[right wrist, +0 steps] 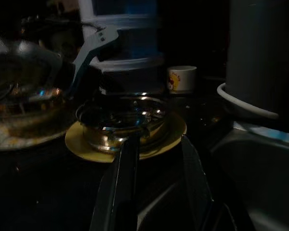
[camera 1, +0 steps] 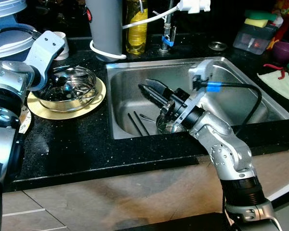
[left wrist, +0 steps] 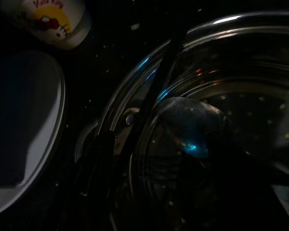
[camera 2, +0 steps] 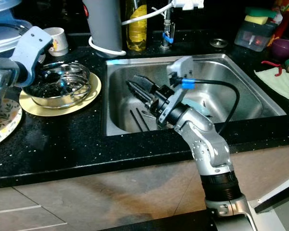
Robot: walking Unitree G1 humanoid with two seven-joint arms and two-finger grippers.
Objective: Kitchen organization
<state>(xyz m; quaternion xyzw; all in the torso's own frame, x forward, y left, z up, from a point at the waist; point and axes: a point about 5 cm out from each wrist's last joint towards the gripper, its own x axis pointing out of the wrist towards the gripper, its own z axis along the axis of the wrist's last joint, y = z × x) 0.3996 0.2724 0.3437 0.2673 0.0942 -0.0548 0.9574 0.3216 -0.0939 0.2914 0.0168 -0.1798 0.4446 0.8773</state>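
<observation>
- Right gripper [camera 1: 151, 89] over the sink [camera 1: 241, 77], jaws apart, empty.
- Left gripper [camera 1: 62, 81] in the steel bowl [camera 1: 84, 98] on the yellow plate [camera 1: 62, 113]; jaws: can't tell.
- Next, likely: pick chopsticks [camera 1: 135, 123] from the sink.

Steel bowl [camera 1: 70, 91] upright on yellow plate [camera 1: 94, 102] – on black counter, left of sink; utensils inside.

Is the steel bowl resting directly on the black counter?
No, the steel bowl sits on a yellow plate, which lies on the counter.
</observation>
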